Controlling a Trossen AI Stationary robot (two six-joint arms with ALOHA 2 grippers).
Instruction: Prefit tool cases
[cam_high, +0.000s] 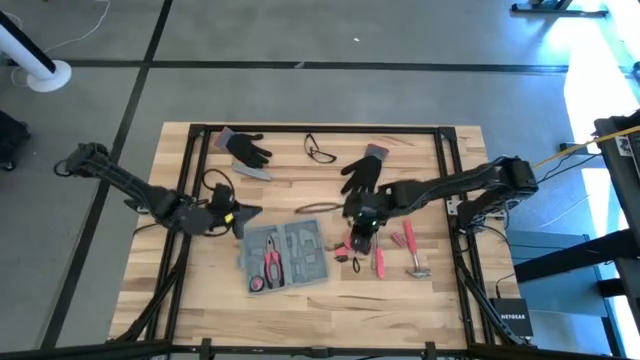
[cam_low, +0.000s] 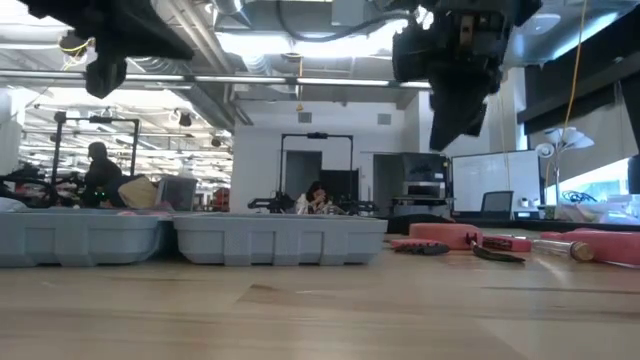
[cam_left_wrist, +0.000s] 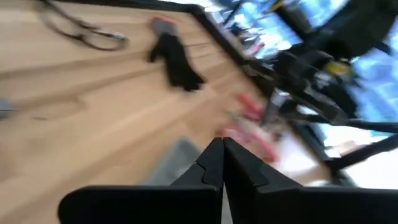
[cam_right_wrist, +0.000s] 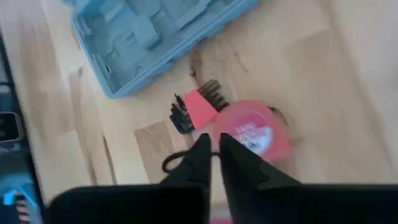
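The blue-grey tool case (cam_high: 285, 253) lies open and flat on the wooden table, both halves up; in the low view the case (cam_low: 190, 240) shows as two low trays. Pink-handled pliers (cam_high: 272, 262) lie in its left half. My left gripper (cam_high: 250, 212) hangs shut above the table just left of the case's far corner, holding nothing. My right gripper (cam_right_wrist: 214, 146) hovers clear above a pink tape measure (cam_right_wrist: 252, 134) and a hex-key set (cam_right_wrist: 193, 109) right of the case, its fingers a narrow gap apart, pointing steeply down. The low view shows that gripper (cam_low: 455, 90) well above the table.
Pink-handled tools lie right of the case: screwdrivers (cam_high: 378, 262) and a hammer (cam_high: 412, 255). Two black gloves (cam_high: 248, 148) (cam_high: 365, 170), safety glasses (cam_high: 320, 150) and a small grey bar (cam_high: 252, 172) lie toward the far edge. People sit in the room behind the table.
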